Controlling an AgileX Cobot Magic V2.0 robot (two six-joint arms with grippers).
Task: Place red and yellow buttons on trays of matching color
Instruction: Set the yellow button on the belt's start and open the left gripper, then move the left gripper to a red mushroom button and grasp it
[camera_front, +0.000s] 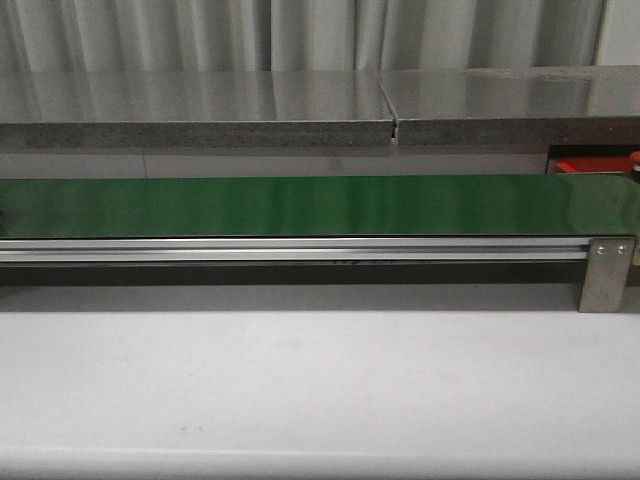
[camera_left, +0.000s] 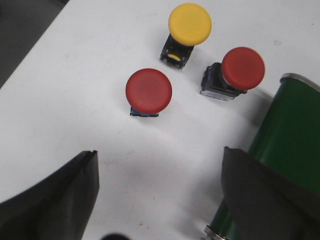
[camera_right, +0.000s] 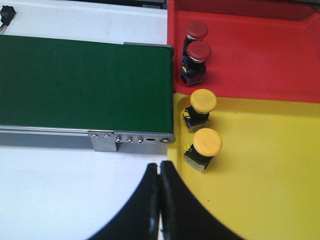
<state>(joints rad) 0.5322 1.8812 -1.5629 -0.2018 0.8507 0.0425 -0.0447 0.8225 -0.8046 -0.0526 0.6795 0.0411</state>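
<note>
Flat red tray (camera_right: 260, 55) holds 2 red buttons (camera_right: 196, 52).

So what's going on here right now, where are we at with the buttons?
Sorting is partway done. Two red buttons sit in the red tray and two yellow buttons in the yellow tray, beside the green belt. The right gripper is shut and empty. The left gripper is open above three loose buttons on the table: two red, one yellow.
</note>
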